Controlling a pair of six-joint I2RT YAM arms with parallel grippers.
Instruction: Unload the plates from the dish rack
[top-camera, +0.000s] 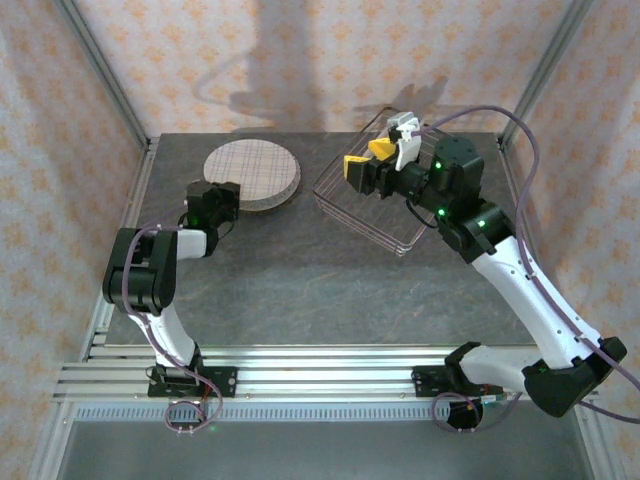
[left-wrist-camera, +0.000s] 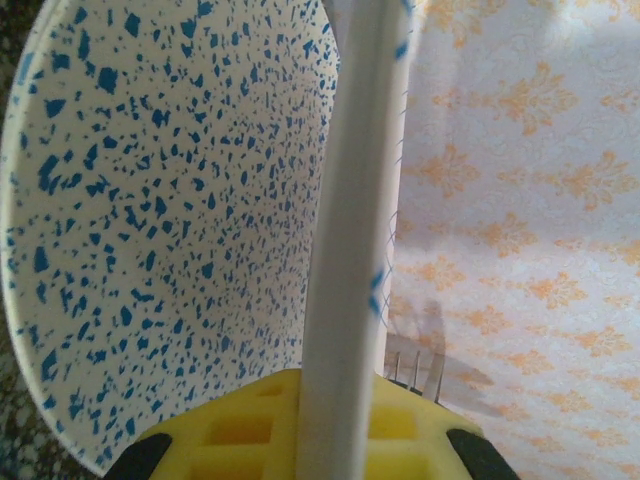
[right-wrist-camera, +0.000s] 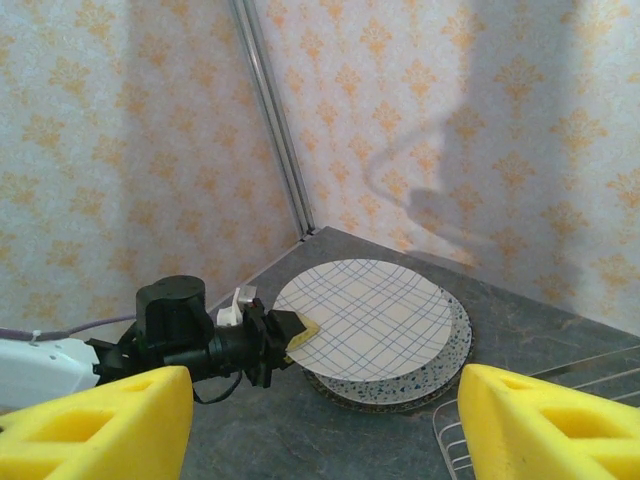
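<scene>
I count two plates for certain, stacked at 11 o'clock on the desk (top-camera: 300, 280): one plaid plate (top-camera: 252, 168) on top and one speckled plate (right-wrist-camera: 420, 378) under it. A darker edge below them may be a third; I cannot tell. There is one dish rack (top-camera: 365, 210) at 1 o'clock, and two arms, one left arm (top-camera: 150, 270) and one right arm (top-camera: 520, 285).
</scene>
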